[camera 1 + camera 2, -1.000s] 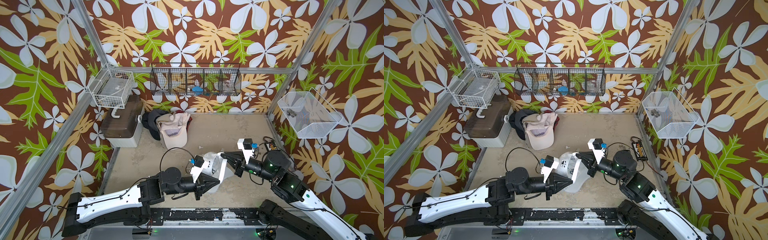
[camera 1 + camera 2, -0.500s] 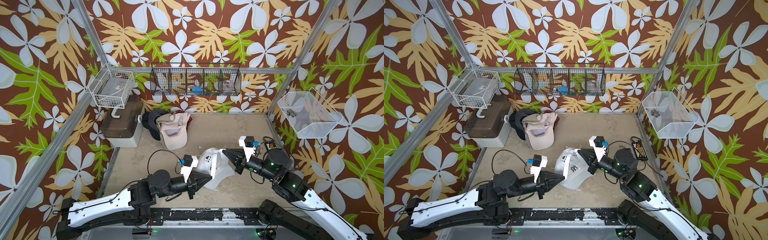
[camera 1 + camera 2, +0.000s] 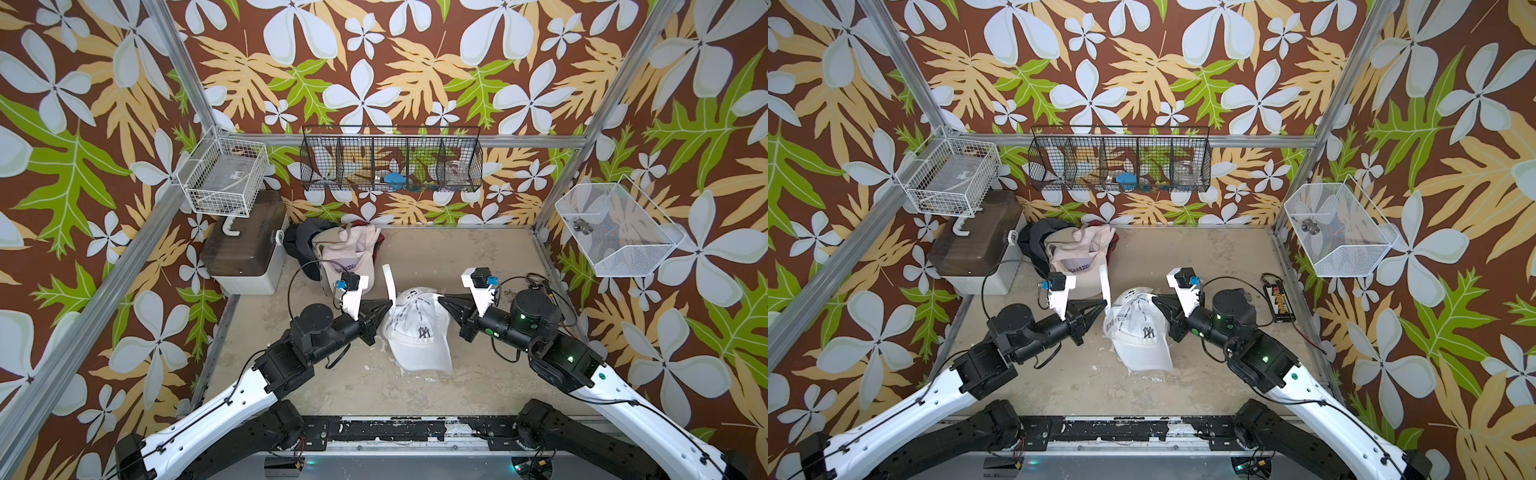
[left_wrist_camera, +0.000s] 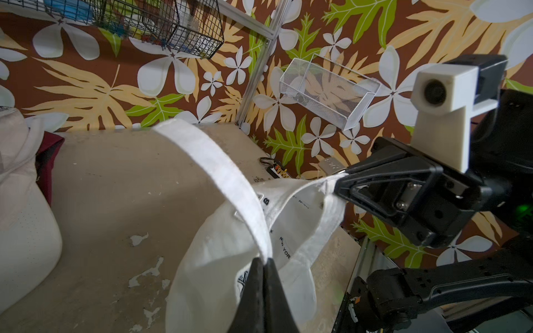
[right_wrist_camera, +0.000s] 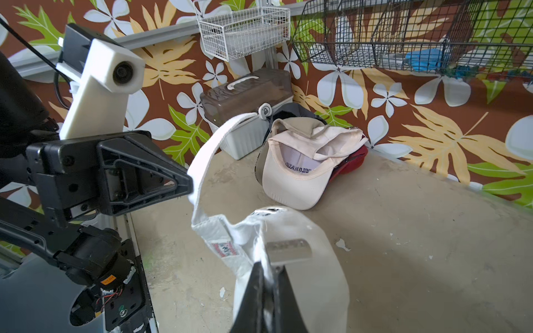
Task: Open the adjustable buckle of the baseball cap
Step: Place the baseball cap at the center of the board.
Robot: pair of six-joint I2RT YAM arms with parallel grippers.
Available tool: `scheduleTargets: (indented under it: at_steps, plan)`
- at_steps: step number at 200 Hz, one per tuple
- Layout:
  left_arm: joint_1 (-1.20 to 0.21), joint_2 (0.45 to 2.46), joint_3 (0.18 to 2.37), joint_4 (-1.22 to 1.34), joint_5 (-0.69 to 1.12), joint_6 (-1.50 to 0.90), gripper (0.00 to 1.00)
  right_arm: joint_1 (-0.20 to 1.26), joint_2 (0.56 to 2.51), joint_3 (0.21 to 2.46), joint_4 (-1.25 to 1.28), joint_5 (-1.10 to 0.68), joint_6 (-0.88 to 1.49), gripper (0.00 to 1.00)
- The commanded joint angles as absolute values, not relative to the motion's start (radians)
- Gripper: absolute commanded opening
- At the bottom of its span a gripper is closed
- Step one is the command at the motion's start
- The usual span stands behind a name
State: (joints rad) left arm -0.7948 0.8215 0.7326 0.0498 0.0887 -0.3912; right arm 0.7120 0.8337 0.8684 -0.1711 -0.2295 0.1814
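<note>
A white baseball cap (image 3: 419, 332) (image 3: 1142, 332) hangs between both grippers over the table's middle, brim toward the front. My left gripper (image 3: 390, 302) (image 4: 264, 261) is shut on its white strap (image 3: 388, 280) (image 5: 213, 147), whose free end stands up past the fingertips. My right gripper (image 3: 441, 298) (image 5: 268, 266) is shut on the cap's back edge, right beside the grey metal buckle (image 5: 288, 250) (image 4: 331, 165). The strap does not run through the buckle. Strap and buckle ends are held a hand's width apart.
A pile of other caps (image 3: 345, 249) lies at the back left beside a brown-lidded box (image 3: 245, 245). Wire baskets (image 3: 390, 164) hang on the walls. A small charger (image 3: 1281, 299) with cables lies at the right edge.
My left gripper has moved back and to the left with the strap, and the strap now stands upright. The cap has swung brim-forward. The right gripper has shifted only slightly.
</note>
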Motion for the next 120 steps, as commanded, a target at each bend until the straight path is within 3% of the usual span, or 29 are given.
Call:
scheduleTargets:
  at_steps: [1,60,120]
  plan:
    - [-0.737,0.861,0.749,0.08,0.175,-0.364,0.0,0.699,0.882,0.877,-0.137,-0.198,0.157,0.0]
    - [-0.578,1.036,0.868,0.07,0.237,-0.288,0.0,0.483,1.065,0.942,-0.005,-0.409,0.218,0.0]
    - [-0.476,1.245,1.046,0.069,0.32,-0.254,0.0,0.416,1.294,1.131,-0.003,-0.41,0.225,0.0]
